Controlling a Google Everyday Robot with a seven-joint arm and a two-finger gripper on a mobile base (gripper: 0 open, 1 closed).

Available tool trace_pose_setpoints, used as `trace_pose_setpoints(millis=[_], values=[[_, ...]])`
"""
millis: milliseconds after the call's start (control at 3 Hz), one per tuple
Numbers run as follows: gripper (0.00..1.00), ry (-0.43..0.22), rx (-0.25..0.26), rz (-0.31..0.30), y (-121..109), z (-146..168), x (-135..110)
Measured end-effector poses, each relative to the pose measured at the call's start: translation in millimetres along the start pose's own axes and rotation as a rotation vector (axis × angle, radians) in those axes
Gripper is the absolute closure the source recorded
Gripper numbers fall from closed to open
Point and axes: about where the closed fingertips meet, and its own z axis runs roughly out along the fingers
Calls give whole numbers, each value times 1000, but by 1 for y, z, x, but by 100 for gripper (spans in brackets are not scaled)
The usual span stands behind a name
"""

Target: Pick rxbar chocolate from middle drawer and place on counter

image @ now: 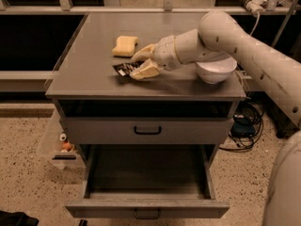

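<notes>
Single camera looked down from the front (fairly near) onto counter, gripper low over its middle, and open middle drawer.
</notes>
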Motion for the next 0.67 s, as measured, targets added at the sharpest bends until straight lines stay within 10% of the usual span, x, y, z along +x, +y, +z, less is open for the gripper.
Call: trace_pose_setpoints(millis=[667], values=[[61, 0, -2, 3, 1, 1, 1]])
